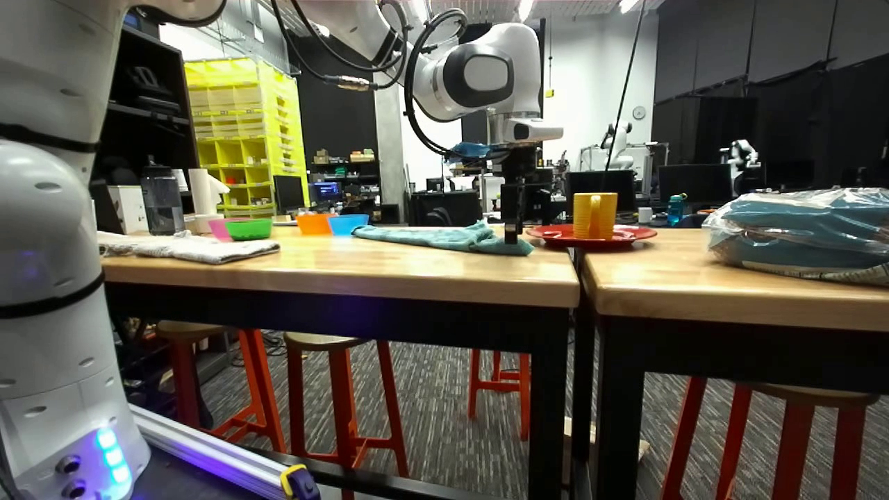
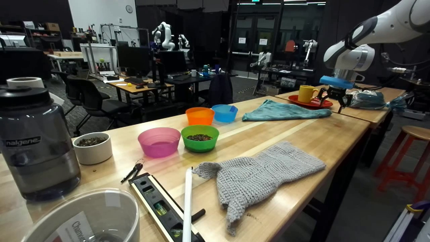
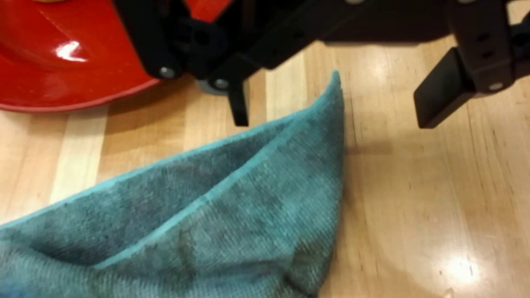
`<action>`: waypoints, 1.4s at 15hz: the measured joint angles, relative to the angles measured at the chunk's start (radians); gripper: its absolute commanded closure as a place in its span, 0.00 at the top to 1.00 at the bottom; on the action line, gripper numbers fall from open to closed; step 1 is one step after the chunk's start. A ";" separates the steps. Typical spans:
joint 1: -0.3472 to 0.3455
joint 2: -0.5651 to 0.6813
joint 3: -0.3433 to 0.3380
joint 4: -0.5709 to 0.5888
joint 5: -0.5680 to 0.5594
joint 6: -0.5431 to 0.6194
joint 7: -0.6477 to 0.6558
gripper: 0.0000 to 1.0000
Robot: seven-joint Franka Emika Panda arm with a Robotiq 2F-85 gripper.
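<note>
Overhead illumination is provided by ceiling lights (image 1: 526, 10), overexposed to white in an exterior view, where a violet haze is seen along the front of the tabletop (image 1: 389, 260) and a cyan glow is emitted by indicator lamps (image 1: 113, 456). In an exterior view, the rear doors (image 2: 254, 37) are left dim. In the wrist view, white glare is reflected by the plate (image 3: 87, 85) and tabletop; soft shadow is cast beside the plate; the weave of the cloth (image 3: 256, 215) is resolved, whereas the pincer (image 3: 333, 120) is rendered dark and soft-edged.
</note>
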State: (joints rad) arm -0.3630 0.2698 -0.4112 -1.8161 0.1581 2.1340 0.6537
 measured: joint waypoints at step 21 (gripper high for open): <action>-0.020 0.002 -0.025 0.013 -0.021 -0.004 0.040 0.00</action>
State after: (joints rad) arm -0.3830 0.2723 -0.4359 -1.8036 0.1368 2.1300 0.6935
